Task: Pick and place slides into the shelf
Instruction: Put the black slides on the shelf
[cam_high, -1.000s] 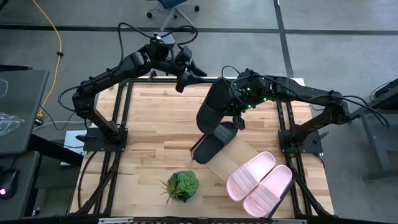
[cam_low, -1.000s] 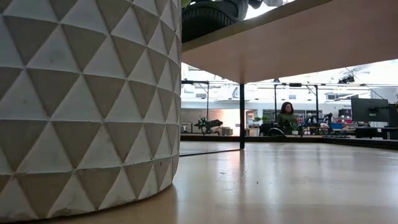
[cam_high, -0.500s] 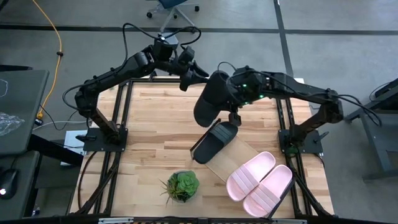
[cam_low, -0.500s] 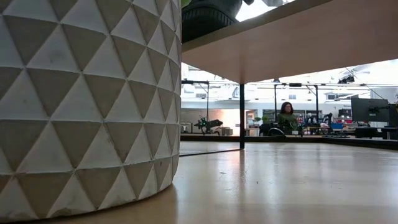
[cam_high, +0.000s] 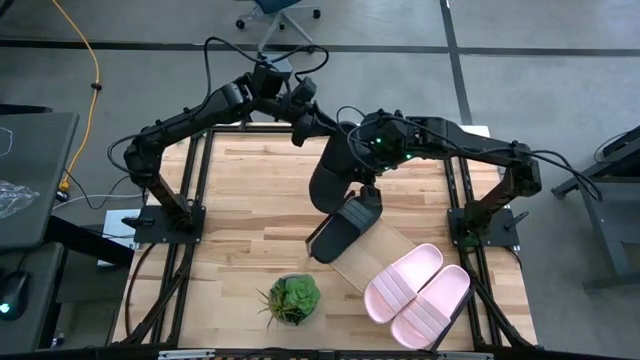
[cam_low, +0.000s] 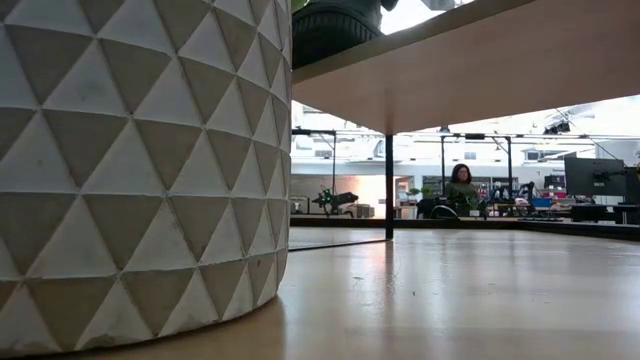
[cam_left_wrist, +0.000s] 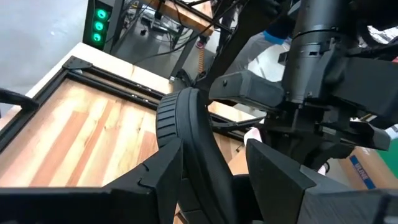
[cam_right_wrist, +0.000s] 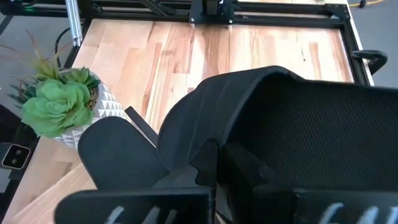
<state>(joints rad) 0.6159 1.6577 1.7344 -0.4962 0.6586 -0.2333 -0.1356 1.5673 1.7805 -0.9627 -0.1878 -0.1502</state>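
from my overhead feed i see the right gripper (cam_high: 362, 178) pinched tight on a black ribbed-strap slide sandal (cam_high: 335, 170), which hangs clear of the table above the far end of the long light-wood shelf board with its thin black frame (cam_high: 372, 245). in the right wrist view the fingers (cam_right_wrist: 205, 163) are clamped together on the edge of that slide (cam_right_wrist: 292, 124).

the left gripper (cam_high: 312, 125) sits just beside it at the far side of the table; its fingers (cam_left_wrist: 273, 177) stand apart on either side of the same slide's heel (cam_left_wrist: 186, 124) (i cannot tell whether the pads actually press on it, so i call it open around the shoe).

the second black slide sandal (cam_high: 345, 228) lies on the far end of the shelf, directly under the raised one. the two pale pink slide sandals (cam_high: 417, 290) lie side by side, touching, on the near end of the shelf, toward the right arm's side.

a small green succulent in a white triangle-patterned pot (cam_high: 292, 298) stands on the plank tabletop (cam_high: 240, 230) near the shelf. in the low view the pot (cam_low: 140, 170) fills the near side, and a seated person (cam_low: 461, 190) shows far off in the room.
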